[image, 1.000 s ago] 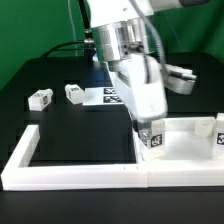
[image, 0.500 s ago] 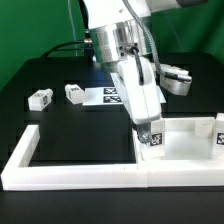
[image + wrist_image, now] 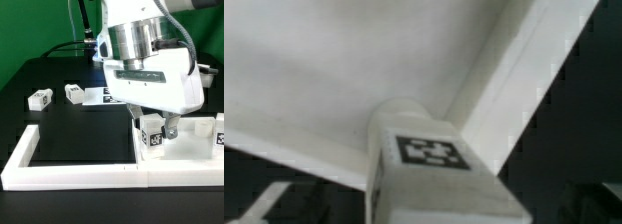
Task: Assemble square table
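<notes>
The white square tabletop (image 3: 186, 146) lies at the exterior view's right, against the border wall. A short white leg (image 3: 153, 141) with a black-and-white tag stands upright at the slab's near left corner. My gripper (image 3: 153, 128) hangs right over it, open, one finger on each side and apart from it. In the wrist view the same leg (image 3: 427, 150) rises from the corner of the tabletop (image 3: 313, 70), between my gripper's (image 3: 438, 208) dark fingertips (image 3: 267, 206). A second leg (image 3: 219, 136) stands at the slab's right edge. Two loose legs (image 3: 40, 98) (image 3: 74, 92) lie at the far left.
The long white L-shaped border wall (image 3: 70, 173) runs along the front and up the exterior view's left. The marker board (image 3: 108, 96) lies flat behind my arm. The table surface (image 3: 80, 130) is black.
My gripper has turned about its wrist and opened, letting go of the leg. The leg stays upright at the slab's corner.
</notes>
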`<state>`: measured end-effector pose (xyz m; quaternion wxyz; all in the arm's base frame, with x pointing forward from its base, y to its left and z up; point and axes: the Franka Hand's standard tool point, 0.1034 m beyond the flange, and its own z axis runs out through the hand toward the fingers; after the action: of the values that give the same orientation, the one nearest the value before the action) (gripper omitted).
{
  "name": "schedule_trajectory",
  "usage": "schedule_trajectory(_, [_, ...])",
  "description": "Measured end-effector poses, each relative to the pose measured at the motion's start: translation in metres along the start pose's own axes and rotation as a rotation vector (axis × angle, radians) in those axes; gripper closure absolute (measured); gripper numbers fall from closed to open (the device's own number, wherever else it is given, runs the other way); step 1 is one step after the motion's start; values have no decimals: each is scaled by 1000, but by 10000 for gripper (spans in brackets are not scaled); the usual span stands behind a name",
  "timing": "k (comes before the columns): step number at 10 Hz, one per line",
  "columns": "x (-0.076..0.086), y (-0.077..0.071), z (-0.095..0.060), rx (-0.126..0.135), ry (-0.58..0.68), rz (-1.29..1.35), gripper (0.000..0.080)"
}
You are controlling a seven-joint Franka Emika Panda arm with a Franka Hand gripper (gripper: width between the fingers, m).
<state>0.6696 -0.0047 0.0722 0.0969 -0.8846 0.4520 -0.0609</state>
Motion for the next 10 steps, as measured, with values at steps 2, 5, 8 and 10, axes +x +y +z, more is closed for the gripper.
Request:
schedule_trajectory(2, [-8,-8,-2,-42,27,-520,150])
schedule_trajectory(5, [-5,0,-1,-68,-2,-836,151])
schedule_trajectory(8, [-5,1,0,-70,-3,-826,151])
schedule_trajectory(10, [-5,1,1,-71,-4,-826,151])
